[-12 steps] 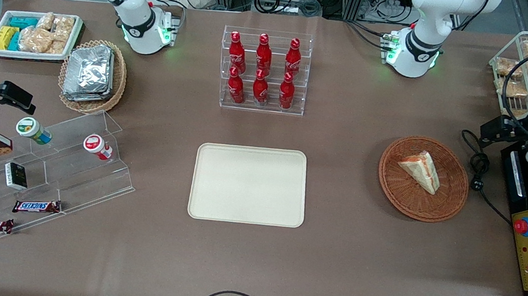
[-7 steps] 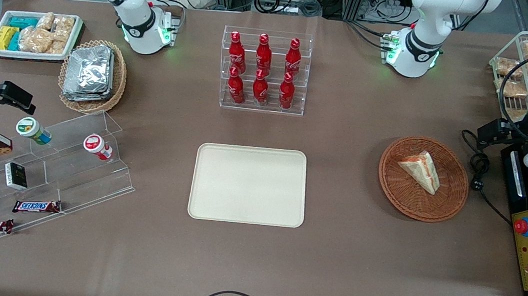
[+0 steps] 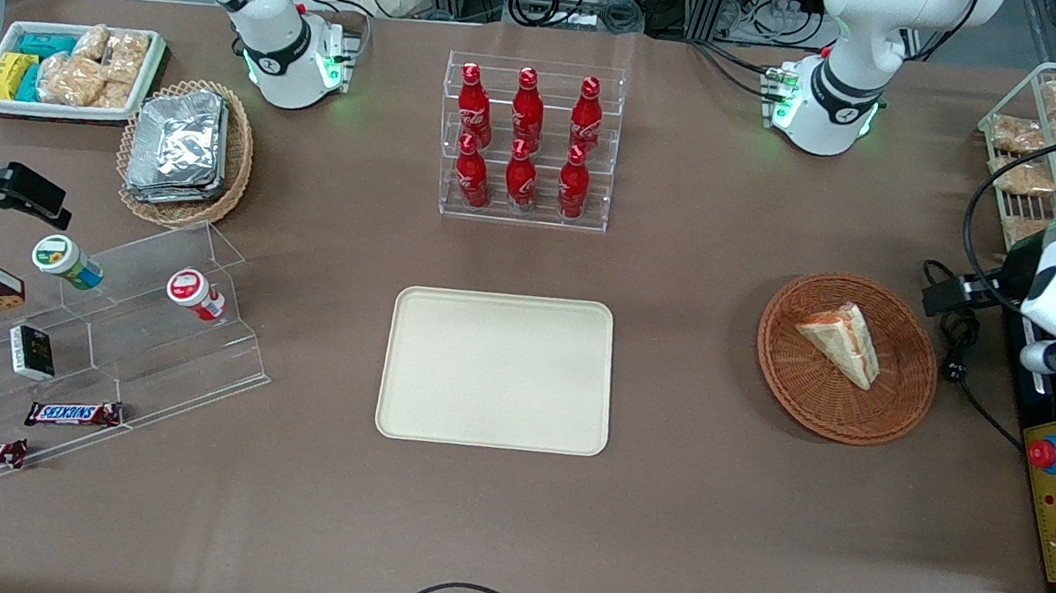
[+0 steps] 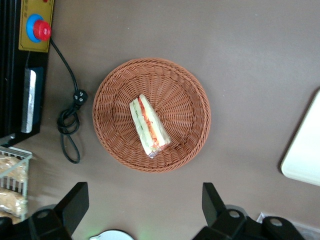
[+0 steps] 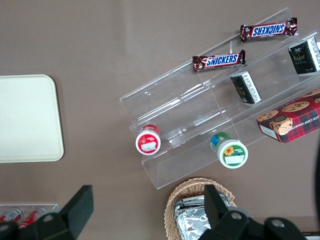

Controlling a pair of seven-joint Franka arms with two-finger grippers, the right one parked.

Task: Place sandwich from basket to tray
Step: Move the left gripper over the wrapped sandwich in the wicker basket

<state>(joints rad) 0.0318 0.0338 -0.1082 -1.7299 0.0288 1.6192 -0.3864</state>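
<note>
brown table [image 3: 677,557]: sandwich [image 4: 149,125] lies in basket [image 4: 192,100], tray [image 3: 499,371] at its 9 o'clock. your hand [image 4: 145,207] hovers released, high above. wedge light, squashy, wrap slick; pinch flat bread faces gently.

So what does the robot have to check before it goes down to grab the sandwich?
1. Sandwich lies in the basket: ok.
2. Nothing lies on the sandwich or covers it: ok.
3. Gripper has its fingers spread wide apart: ok, open.
4. Gripper is high over the table, beside the basket's rim and not yet over the sandwich: not ok, it needs to line up first.
5. Tray has bare room for the sandwich: ok.
6. Black cable lies on the table next to the basket, apart from it: ok.
</note>
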